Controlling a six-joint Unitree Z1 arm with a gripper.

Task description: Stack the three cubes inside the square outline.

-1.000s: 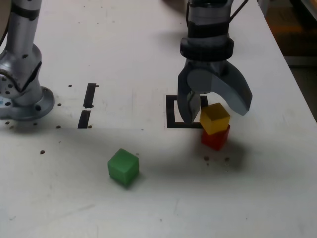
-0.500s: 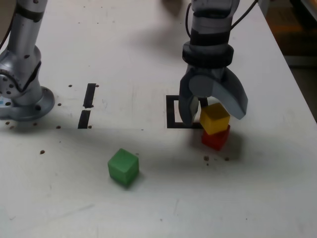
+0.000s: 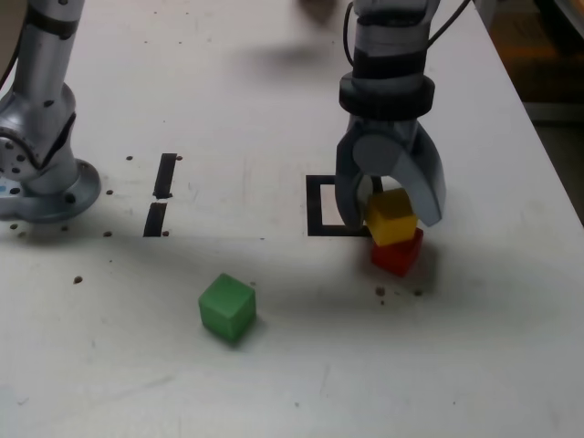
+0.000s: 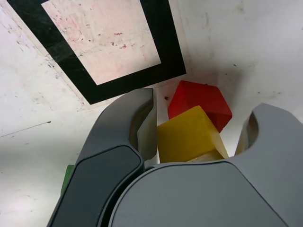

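Note:
The yellow cube [image 3: 391, 215] [image 4: 189, 135] rests on the red cube [image 3: 397, 254] [image 4: 201, 99]. This pair stands just outside the near right corner of the square outline [image 3: 315, 205] [image 4: 163, 47] in the exterior view. My gripper [image 3: 391, 222] [image 4: 201, 120] comes down from above, and its two grey fingers press in on the yellow cube's sides. Inside the outline there is only white. The green cube [image 3: 226, 307] lies alone toward the near left in the exterior view; only a sliver of the green cube [image 4: 67, 177] shows in the wrist view.
The arm's metal base [image 3: 36, 173] is bolted at the exterior view's left. Two short black tape strips [image 3: 161, 196] lie between the base and the outline. The table edge [image 3: 547, 155] runs down the exterior view's right side.
The fingers have drawn in from a wide spread to the yellow cube's sides. The gripper has settled slightly lower. The yellow cube has turned and shifted slightly.

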